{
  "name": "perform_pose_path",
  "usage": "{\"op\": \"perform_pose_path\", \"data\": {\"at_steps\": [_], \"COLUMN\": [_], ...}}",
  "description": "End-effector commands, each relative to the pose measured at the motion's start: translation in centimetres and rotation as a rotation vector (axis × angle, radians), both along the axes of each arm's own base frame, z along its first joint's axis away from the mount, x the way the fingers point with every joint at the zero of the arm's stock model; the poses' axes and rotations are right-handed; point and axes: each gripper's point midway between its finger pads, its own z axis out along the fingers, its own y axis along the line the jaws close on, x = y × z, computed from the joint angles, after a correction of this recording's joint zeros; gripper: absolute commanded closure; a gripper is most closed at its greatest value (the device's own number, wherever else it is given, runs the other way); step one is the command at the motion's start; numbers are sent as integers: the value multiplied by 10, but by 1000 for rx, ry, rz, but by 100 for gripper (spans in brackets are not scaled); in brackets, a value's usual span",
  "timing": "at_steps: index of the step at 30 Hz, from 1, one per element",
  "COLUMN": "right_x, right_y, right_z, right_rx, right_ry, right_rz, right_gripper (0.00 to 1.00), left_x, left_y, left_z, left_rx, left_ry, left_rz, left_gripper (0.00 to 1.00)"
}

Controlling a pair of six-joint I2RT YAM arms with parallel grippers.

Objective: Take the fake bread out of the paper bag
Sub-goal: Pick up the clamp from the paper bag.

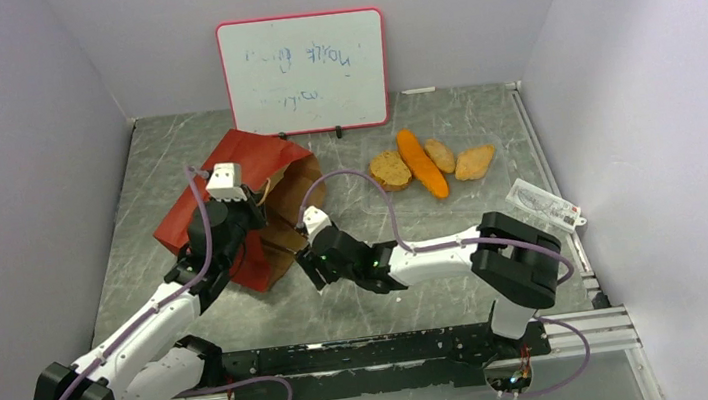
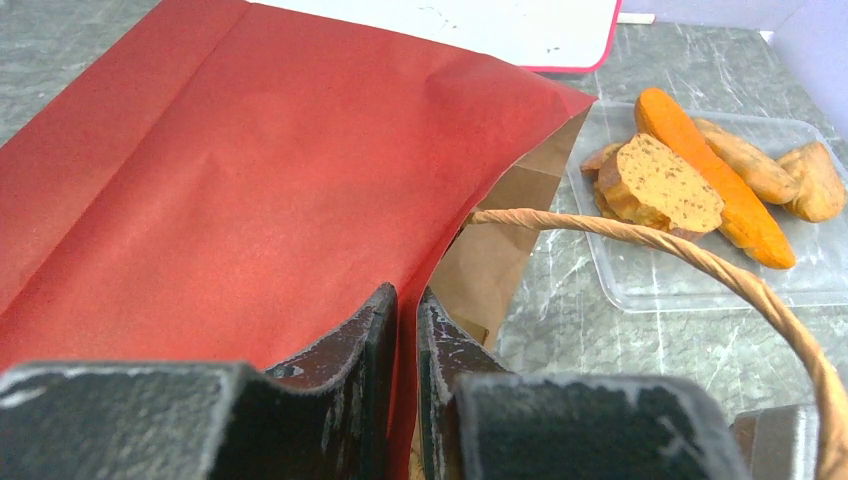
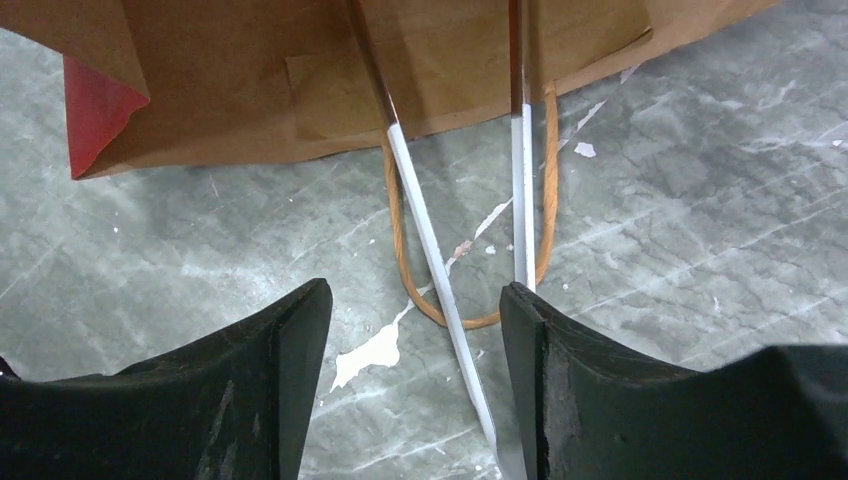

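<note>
The paper bag (image 1: 198,206) lies on its side, red outside, its brown mouth (image 1: 292,199) facing right. My left gripper (image 2: 405,322) is shut on the bag's upper red wall (image 2: 250,170) at the mouth, and one loop handle (image 2: 700,258) arches beside it. The fake bread lies right of the bag in a clear tray (image 2: 640,292): a round brown slice (image 2: 665,180), a long orange loaf (image 2: 712,172) and two rolls (image 2: 748,160) (image 2: 815,180). My right gripper (image 3: 415,300) stands open low over the table before the bag's lower edge (image 3: 400,80), above the other handle (image 3: 545,200).
A whiteboard (image 1: 303,73) leans on the back wall behind the bag. A small flat packet (image 1: 544,203) lies at the right edge of the table. Grey walls close in left and right. A slotted rail (image 1: 586,329) runs along the near edge.
</note>
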Motion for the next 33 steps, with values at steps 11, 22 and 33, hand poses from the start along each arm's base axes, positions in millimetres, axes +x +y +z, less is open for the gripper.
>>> {"op": "perform_pose_path", "data": {"at_steps": [11,22,33], "right_x": [14,32,27], "right_y": [-5,3,2], "right_z": [-6,-28,-20], "right_rx": [-3,-4,92], "right_ry": [-131,-150,-73], "right_rz": [-14,-5,35], "right_gripper": [32,35,67], "left_x": [-10,-15,-11], "left_y": [-11,-29,-18], "left_z": [15,11,10], "left_rx": [-11,9,55], "left_ry": [-68,-45,4], "left_rz": [-90,-213,-156], "left_gripper": [93,93,93]}}
